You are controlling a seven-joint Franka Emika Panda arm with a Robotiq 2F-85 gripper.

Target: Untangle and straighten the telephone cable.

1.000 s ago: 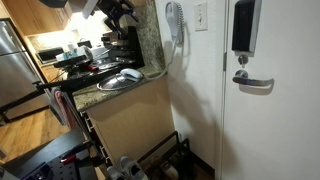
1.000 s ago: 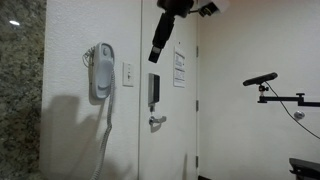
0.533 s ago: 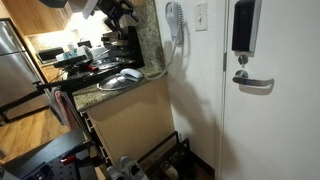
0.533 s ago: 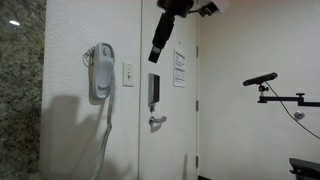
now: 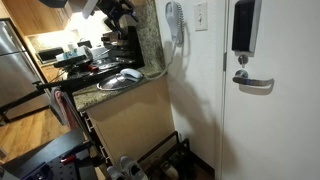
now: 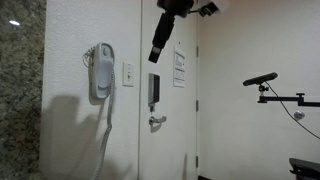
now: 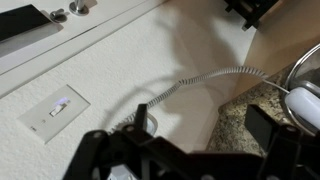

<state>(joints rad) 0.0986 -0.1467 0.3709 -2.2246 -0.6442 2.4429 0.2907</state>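
The telephone cable (image 7: 205, 79) is a finely coiled off-white cord. In the wrist view it runs across the white wall from near my left finger toward the granite counter edge. In both exterior views it hangs down from the pale grey wall phone as a drooping cord (image 6: 104, 140) (image 5: 172, 60). My gripper (image 7: 205, 122) is open and empty, held in the air off the wall, with the cable beyond its dark fingers (image 7: 271, 128). It shows high up in both exterior views (image 6: 160, 45) (image 5: 120, 12), apart from the phone.
A light switch plate (image 6: 128, 73) (image 7: 55, 108) is beside the phone. A door with a lever handle (image 5: 255, 83) and a dark keypad (image 6: 154, 90) stands close by. The granite counter (image 5: 125, 90) holds pans and appliances. A camera arm (image 6: 262, 80) stands off to one side.
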